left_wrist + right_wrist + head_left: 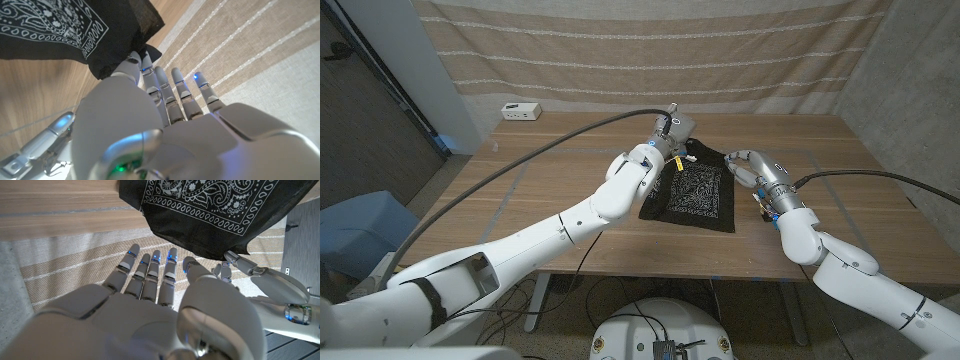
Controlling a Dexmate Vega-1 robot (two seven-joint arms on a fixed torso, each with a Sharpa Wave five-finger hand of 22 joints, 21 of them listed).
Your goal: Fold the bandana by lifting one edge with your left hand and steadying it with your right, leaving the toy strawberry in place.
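Head view shows the black bandana [692,195] with white paisley print lying on the wooden worktop [840,160], its long axis running away from the robot, far corner raised. The left hand [670,133] pinches that far corner between its fingers [134,70], the cloth bunched just beyond the fingertips and hanging from them. The right hand [748,166] sits just beside the bandana's right edge; its fingers [150,270] are partly bent and slightly spread, holding nothing, the printed border just past their tips.
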